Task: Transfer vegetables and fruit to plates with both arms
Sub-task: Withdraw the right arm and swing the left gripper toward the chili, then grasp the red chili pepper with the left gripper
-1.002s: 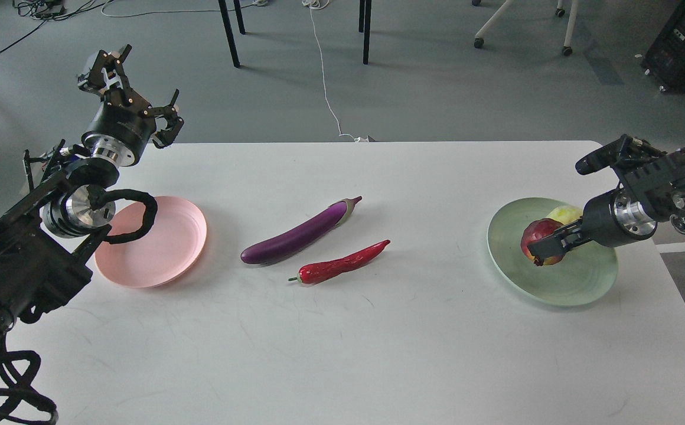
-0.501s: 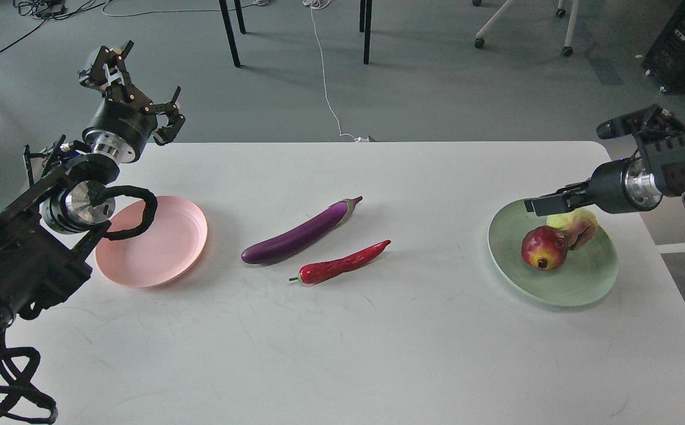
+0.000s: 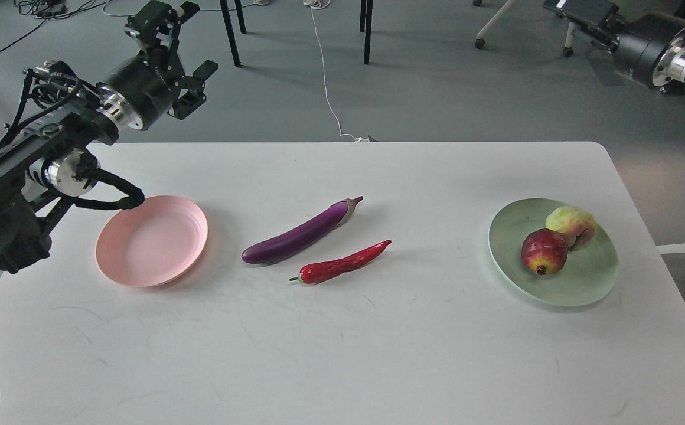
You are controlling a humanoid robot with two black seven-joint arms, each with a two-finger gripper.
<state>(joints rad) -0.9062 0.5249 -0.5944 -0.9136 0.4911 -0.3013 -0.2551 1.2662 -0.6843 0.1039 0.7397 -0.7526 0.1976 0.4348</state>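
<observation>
The purple eggplant (image 3: 304, 232) and the red chili pepper (image 3: 342, 264) lie side by side on the white table (image 3: 342, 354), between the two plates. The pink plate (image 3: 152, 241) at the left is empty. The pale green plate (image 3: 555, 283) at the right holds the pomegranate (image 3: 544, 251) and the yellow-green peach-like fruit (image 3: 571, 224), which touch each other. My left gripper (image 3: 184, 44) is open and empty, raised over the table's far left corner. My right gripper (image 3: 567, 12) is open and empty, high at the top right, well clear of the green plate.
Black table or chair legs (image 3: 230, 35) and a white cable (image 3: 325, 77) are on the grey floor beyond the table. A black cable loop (image 3: 112, 198) of my left arm hangs at the pink plate's far left rim.
My right gripper let go of the pomegranate on the green plate and rose up and away to the top right. My left gripper lifted and swung to the right.
</observation>
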